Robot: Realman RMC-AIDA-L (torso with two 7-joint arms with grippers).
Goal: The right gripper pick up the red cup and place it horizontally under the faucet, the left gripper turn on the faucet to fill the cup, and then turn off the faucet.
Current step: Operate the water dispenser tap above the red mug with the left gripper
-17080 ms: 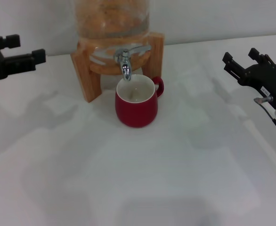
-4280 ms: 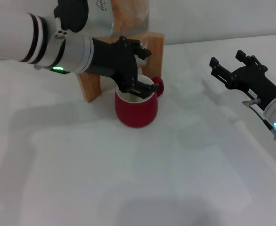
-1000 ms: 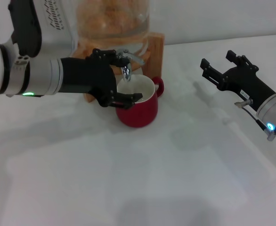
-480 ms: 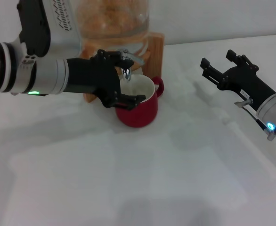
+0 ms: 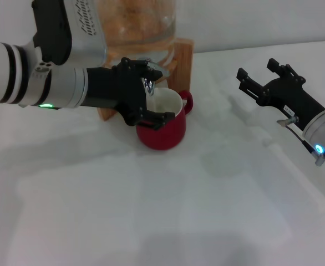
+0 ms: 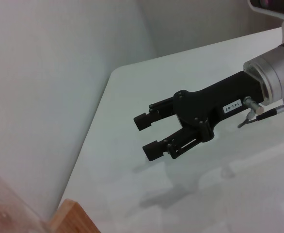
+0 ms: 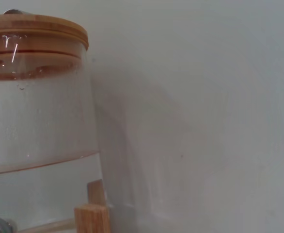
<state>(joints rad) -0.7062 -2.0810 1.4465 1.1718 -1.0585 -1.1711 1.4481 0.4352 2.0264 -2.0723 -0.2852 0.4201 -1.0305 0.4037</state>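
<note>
The left end effector has crept forward, black fingers spread around the chrome faucet.

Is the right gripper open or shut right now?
Open: the right gripper shows two fingers apart with nothing between them, hovering over the table.

The left gripper blocks the red cup; rightward lies open table.

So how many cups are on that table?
1. The red cup stands under the faucet, in front of the wooden stand. Another could hide behind the left arm.
</note>
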